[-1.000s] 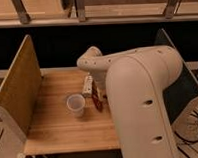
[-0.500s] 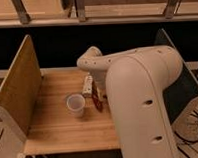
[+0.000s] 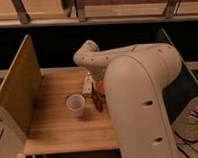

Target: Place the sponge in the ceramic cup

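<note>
White cup (image 3: 75, 105) upright, claw (image 3: 96, 99) just beside

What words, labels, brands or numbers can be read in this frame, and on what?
None: no text or sign is readable in the camera view.
The ceramic cup is plain white; the arm's shell, the wooden table and its side panel carry no visible marking.
The gripper, low over the table just right of the cup, shows no lettering either.

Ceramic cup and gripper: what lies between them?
A small white object on the wooden table, in the camera view; the gripper hangs beside the ceramic cup.
</note>
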Motion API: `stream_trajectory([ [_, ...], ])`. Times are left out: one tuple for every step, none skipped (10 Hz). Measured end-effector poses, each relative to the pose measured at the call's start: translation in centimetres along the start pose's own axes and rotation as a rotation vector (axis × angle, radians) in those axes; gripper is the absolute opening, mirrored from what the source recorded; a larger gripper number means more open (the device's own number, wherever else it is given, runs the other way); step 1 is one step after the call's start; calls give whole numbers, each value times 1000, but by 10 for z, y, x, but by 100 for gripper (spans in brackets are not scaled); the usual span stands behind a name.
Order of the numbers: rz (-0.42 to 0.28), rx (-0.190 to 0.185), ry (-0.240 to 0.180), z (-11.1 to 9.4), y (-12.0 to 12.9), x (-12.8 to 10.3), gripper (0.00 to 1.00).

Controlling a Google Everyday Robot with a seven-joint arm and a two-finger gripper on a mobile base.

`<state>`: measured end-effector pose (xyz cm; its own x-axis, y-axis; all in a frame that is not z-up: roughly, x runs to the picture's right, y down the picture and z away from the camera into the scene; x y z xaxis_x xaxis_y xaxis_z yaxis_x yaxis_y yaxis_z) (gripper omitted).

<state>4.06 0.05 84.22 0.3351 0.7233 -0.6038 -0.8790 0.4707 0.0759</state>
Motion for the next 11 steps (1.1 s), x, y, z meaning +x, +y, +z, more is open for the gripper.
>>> stream_trajectory([
  [-44, -27, -80, -14, 18, -18, 80],
  [-62, -54, -115, -20, 28, -23, 80],
  [-70, -98, -144, -25, 43, -23, 80],
  [-57, -150, -140, -25, 62, -14, 80],
  [-52, -190, -132, -26, 81, -6, 80],
  [-51, -199, -134, -26, 86, -6, 80],
  [-51, -198, -133, -26, 85, -5, 80],
  [-49, -197, -132, -25, 84, -5, 80],
  [-48, -193, -132, -26, 83, -5, 80],
  [-50, -184, -140, -27, 81, -8, 80],
  [-63, -155, -178, -36, 75, -22, 80],
])
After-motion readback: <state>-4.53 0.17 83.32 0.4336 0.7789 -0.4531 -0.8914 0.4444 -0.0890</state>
